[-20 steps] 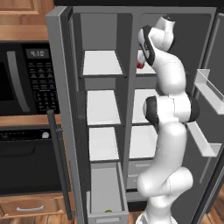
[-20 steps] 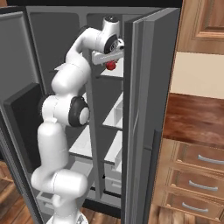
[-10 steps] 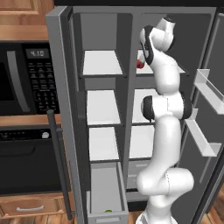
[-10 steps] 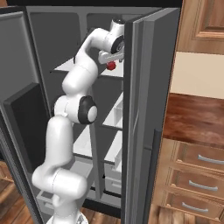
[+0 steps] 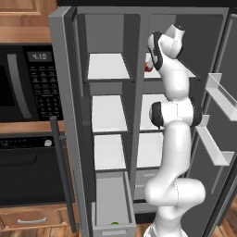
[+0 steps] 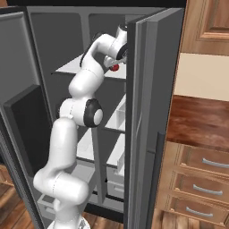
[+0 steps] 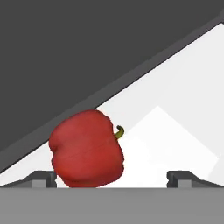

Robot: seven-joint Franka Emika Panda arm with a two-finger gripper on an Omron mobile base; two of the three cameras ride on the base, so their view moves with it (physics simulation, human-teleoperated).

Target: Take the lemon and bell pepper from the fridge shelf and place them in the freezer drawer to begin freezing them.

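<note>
One bell pepper (image 7: 86, 148) on the fridge shelf (image 7: 175, 118), between open pincer (image 7: 111, 176) tips.

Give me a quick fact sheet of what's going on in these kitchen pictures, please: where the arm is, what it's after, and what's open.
setting: grey fridge, doors open
arm: reaches up to the fridge shelf
end effector: open, holding nothing
bell pepper: red, on the fridge shelf, between the fingertips, nearer one of them
freezer drawer: pulled out at the bottom, something small and green inside near the front
lemon: cannot tell where it is
beside fridge: black microwave
</note>
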